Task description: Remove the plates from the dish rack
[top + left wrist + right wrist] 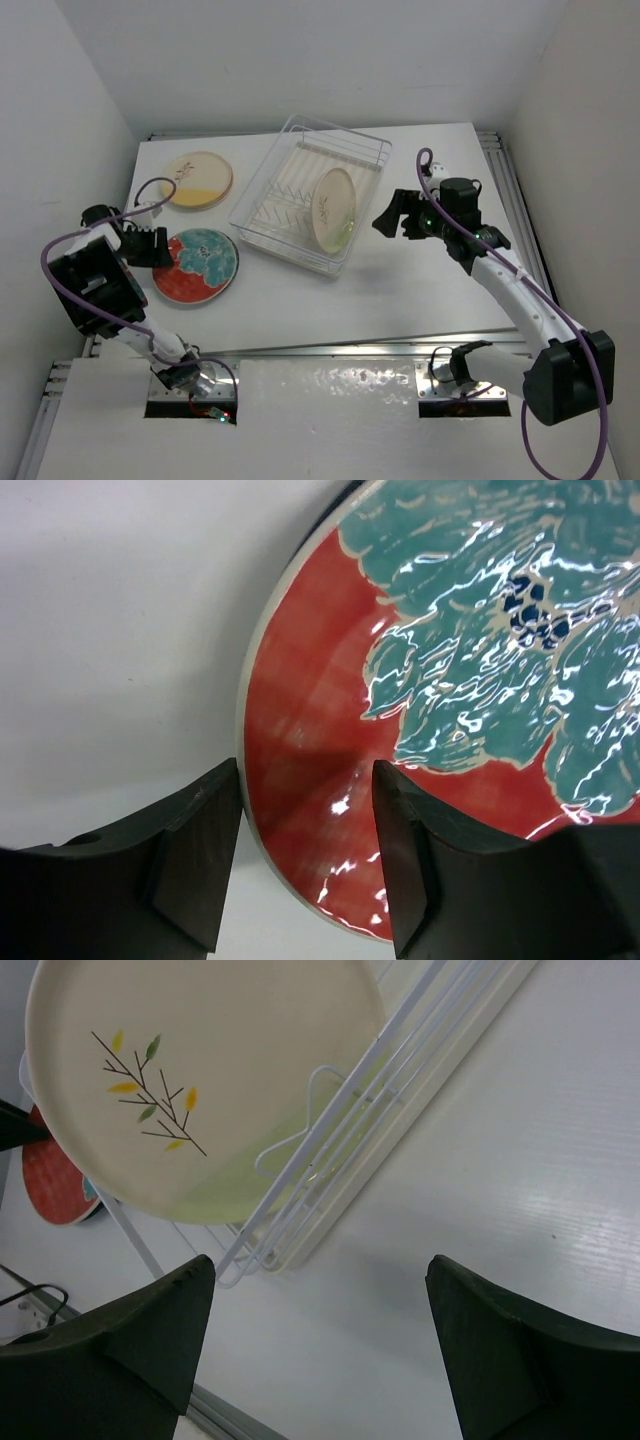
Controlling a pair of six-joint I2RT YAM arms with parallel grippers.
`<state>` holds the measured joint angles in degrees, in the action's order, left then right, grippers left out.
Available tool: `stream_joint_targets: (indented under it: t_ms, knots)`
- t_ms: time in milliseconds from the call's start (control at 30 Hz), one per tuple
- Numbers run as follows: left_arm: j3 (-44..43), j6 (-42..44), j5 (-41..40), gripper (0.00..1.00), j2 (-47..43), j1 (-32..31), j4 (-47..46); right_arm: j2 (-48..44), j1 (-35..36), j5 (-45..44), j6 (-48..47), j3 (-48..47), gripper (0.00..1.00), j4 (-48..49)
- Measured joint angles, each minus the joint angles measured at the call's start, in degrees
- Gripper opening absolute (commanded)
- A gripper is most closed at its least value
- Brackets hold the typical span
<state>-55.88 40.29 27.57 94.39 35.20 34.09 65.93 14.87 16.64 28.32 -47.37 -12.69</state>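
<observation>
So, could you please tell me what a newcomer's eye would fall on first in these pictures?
The bright red-and-teal plate stands out most, lying flat on the table left of the dish rack, with the partly open left end effector at its rim. Next comes the single cream sprig plate leaning in the right part of the clear rack, with the open right end effector facing it.

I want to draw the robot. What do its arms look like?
Each arm has white tubes and chunky black joints. A purple cable loops along the left arm and another along the right arm. The left gripper and right gripper each have two dark, wedge-shaped fingers.
</observation>
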Motion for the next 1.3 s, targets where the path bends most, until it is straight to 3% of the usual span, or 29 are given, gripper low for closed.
stream_joint_targets:
  t_ms: [300, 567, 667, 900, 1033, 1167, 1300]
  knots:
    - [-0.44, 0.66, 0.81, 0.51, -0.94, 0.00, 1.99, 0.00, 0.00, -0.20, 0.17, -0.50, 0.85, -0.28]
    - [-22.21, -7.89, 4.57, 0.56, -3.56, -1.77, 4.74, 0.00, 0.00, -3.91, 0.11, -0.61, 0.87, -1.60]
    - [-30.88, -11.74, 0.28, 0.59, -5.05, -9.84, 5.03, -0.13, 0.00, -7.10, 0.17, -0.61, 0.89, -1.92]
    - [-51.82, -22.64, -6.47, 0.66, -1.01, -44.13, 7.13, -2.89, 0.00, -13.77, 0.13, 0.24, 0.92, -2.97]
    - [-55.06, -25.29, -11.37, 0.72, 3.65, -60.04, 8.39, -4.76, 0.00, -15.50, -0.17, 1.42, 0.92, -4.35]
    - [-55.47, -27.30, -13.64, 0.73, 9.81, -68.72, 10.27, -6.84, 0.00, -16.48, -0.26, 2.99, 0.92, -5.86]
    - [-55.43, -28.44, -19.23, 0.71, 14.14, -70.05, 10.43, -10.01, 0.00, -16.98, -0.17, 6.23, 0.92, -6.80]
